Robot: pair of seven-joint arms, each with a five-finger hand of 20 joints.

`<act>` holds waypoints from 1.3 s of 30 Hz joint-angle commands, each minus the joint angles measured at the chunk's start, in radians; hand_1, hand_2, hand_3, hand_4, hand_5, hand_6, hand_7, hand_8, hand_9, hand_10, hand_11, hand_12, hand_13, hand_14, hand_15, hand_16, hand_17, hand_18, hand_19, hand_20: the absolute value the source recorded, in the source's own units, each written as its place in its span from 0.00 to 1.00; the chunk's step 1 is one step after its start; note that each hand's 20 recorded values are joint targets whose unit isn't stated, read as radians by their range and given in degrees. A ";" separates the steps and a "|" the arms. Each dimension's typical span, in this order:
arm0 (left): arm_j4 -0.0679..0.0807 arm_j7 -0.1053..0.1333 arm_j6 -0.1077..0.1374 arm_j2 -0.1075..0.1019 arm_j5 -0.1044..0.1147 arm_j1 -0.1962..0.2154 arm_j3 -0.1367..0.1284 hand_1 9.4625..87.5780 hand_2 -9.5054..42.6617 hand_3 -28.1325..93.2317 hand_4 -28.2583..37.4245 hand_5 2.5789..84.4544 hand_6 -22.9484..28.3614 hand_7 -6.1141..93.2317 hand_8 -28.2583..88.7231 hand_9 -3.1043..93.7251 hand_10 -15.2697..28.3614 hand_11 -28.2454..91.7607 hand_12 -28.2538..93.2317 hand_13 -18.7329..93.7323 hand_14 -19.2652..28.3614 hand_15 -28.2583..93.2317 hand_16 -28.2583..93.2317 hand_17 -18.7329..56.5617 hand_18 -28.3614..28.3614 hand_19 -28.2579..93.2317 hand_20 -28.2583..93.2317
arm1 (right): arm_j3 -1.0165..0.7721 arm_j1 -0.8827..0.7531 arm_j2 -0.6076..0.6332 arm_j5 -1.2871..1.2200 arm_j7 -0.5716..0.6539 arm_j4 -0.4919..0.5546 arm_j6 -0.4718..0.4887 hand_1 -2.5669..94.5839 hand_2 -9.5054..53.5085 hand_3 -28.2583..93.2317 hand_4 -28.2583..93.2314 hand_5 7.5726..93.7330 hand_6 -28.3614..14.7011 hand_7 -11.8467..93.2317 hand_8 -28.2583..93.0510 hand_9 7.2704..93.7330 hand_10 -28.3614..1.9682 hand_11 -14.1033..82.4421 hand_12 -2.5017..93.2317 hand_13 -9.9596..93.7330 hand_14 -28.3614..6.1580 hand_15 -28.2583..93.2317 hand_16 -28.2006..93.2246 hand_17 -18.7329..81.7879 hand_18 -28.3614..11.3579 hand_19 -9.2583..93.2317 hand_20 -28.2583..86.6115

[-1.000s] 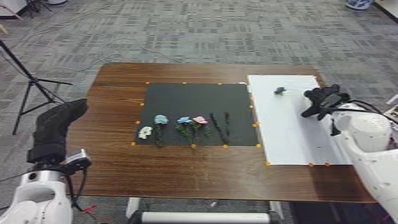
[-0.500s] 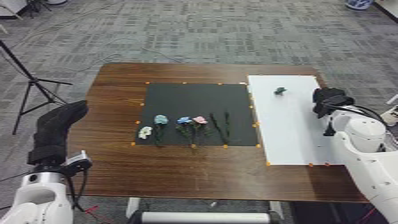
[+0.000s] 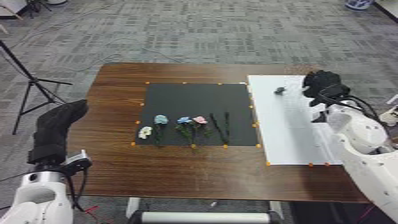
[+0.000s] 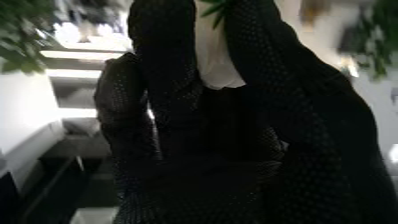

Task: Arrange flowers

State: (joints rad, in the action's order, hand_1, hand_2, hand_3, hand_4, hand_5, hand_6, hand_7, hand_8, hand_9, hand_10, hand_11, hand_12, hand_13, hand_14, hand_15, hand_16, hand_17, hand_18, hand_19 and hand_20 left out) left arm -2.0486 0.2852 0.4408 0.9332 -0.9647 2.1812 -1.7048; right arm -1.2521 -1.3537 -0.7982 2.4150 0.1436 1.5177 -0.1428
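Flowers [image 3: 201, 120] in a row on black mat [image 3: 191, 97], dark sprig [image 3: 280, 91] on white sheet [image 3: 298, 140]; right hand [image 3: 325, 85] near sprig, fingers long, parted; likely early arranging, next carrying the held white flower to the black mat, petals spared.

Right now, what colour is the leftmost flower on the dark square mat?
White; that leftmost flower shows best in the head view.

Four flowers [image 3: 161, 119] and two dark stems [image 3: 227, 127] lie on one black mat [image 3: 195, 100].
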 commanded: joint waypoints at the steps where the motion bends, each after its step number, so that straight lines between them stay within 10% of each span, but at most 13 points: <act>1: -0.004 -0.005 -0.001 -0.004 -0.001 0.008 -0.015 0.19 0.31 0.80 0.00 0.60 0.52 0.25 0.17 0.53 0.66 0.42 0.32 0.49 0.75 0.39 0.21 0.31 0.67 0.28 0.35 | 0.044 0.070 -0.044 -0.050 0.045 0.215 0.035 0.66 0.00 0.75 0.05 0.80 0.70 0.35 0.24 0.91 0.59 0.19 0.34 0.84 0.59 0.58 0.59 0.58 0.21 0.81 0.73; 19: 0.003 -0.018 -0.015 -0.014 -0.007 -0.016 0.000 0.19 0.31 0.80 0.00 0.60 0.51 0.25 0.17 0.53 0.66 0.42 0.32 0.49 0.75 0.39 0.22 0.31 0.68 0.29 0.35 | 0.258 0.144 -0.393 0.041 0.046 0.117 0.306 0.65 0.00 0.74 0.06 0.81 0.71 0.34 0.25 0.92 0.60 0.19 0.34 0.83 0.58 0.60 0.58 0.58 0.19 0.82 0.73; 39: 0.012 -0.017 -0.016 -0.012 -0.006 -0.034 0.014 0.19 0.31 0.80 0.00 0.60 0.51 0.25 0.17 0.54 0.66 0.42 0.32 0.49 0.75 0.39 0.22 0.30 0.68 0.29 0.35 | 0.270 0.169 -0.477 0.140 0.045 -0.035 0.251 0.64 0.00 0.74 0.06 0.82 0.72 0.32 0.24 0.90 0.61 0.19 0.31 0.82 0.57 0.62 0.57 0.57 0.19 0.83 0.73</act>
State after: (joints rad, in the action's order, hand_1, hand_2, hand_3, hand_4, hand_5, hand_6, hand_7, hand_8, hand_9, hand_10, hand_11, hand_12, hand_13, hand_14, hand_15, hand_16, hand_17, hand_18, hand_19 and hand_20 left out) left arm -2.0419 0.2722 0.4359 0.9172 -0.9674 2.1539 -1.6975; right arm -0.9710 -1.2013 -1.2530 2.5010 0.1944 1.5334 0.1695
